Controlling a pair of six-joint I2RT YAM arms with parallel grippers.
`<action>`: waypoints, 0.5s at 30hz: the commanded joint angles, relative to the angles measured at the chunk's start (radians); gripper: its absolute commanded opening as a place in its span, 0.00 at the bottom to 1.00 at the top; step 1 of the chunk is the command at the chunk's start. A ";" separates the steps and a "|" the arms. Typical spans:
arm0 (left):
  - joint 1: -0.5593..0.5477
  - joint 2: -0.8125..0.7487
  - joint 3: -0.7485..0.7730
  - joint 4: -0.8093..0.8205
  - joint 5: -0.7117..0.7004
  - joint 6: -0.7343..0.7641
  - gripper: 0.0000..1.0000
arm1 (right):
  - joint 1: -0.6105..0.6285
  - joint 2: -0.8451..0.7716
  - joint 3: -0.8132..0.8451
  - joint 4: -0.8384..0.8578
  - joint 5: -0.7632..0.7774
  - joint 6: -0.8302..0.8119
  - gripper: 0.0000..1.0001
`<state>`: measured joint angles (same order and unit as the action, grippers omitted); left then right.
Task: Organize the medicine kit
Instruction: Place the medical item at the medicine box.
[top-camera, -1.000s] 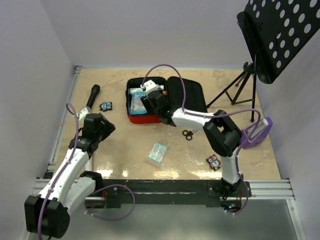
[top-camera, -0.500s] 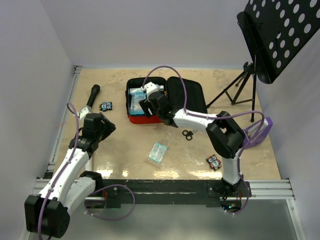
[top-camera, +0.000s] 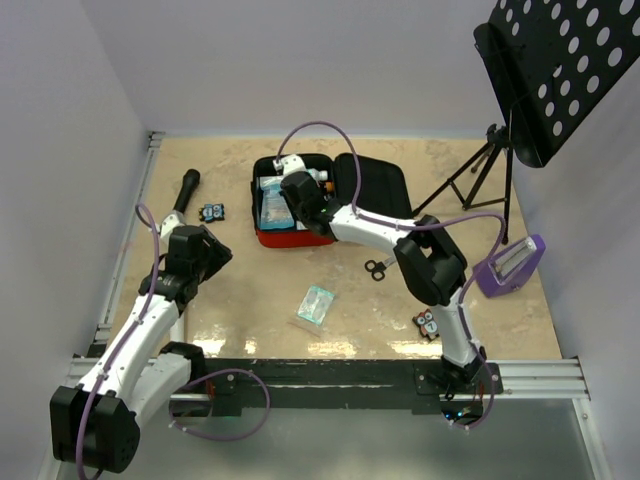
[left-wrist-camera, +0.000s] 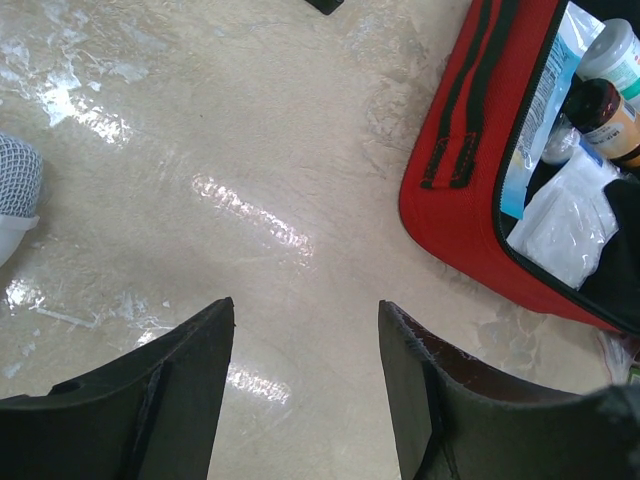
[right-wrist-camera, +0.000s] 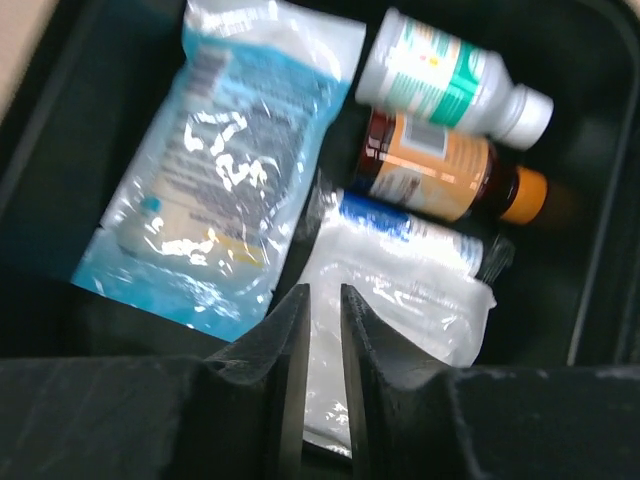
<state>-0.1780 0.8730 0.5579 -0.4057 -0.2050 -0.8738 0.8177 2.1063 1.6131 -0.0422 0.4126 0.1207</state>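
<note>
The medicine kit (top-camera: 290, 238), a red zip case, lies open at the table's back middle with its black-lined lid (top-camera: 378, 190) flat to the right. Inside it, the right wrist view shows a blue-and-white pouch (right-wrist-camera: 215, 160), a white bottle (right-wrist-camera: 440, 85), a brown bottle with an orange cap (right-wrist-camera: 440, 180) and a clear white packet (right-wrist-camera: 410, 280). My right gripper (top-camera: 292, 186) hovers over the kit's contents, its jaws nearly together and empty above the white packet (right-wrist-camera: 322, 300). My left gripper (left-wrist-camera: 305, 330) is open and empty over bare table, left of the kit's red wall (left-wrist-camera: 450, 200).
Scissors (top-camera: 376, 267) and a clear packet (top-camera: 317, 303) lie in front of the kit. A black cylinder (top-camera: 187, 190) and a small blue item (top-camera: 211, 212) lie at the left. A small box (top-camera: 428, 322), a purple object (top-camera: 510, 265) and a stand's tripod (top-camera: 480, 180) are at the right.
My right gripper has moved only slightly and is still over the kit's open compartment. The left arm has not moved.
</note>
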 joint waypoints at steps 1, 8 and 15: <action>0.002 0.000 0.008 0.033 0.003 0.018 0.64 | -0.002 0.009 0.010 -0.070 0.037 0.036 0.19; 0.002 0.011 0.008 0.041 0.010 0.018 0.63 | -0.002 -0.006 -0.058 -0.090 0.035 0.060 0.09; 0.002 0.006 0.002 0.044 0.009 0.016 0.63 | -0.002 -0.138 -0.168 0.005 0.031 0.085 0.33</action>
<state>-0.1780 0.8852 0.5579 -0.4038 -0.2031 -0.8715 0.8120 2.1010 1.4990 -0.0883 0.4339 0.1791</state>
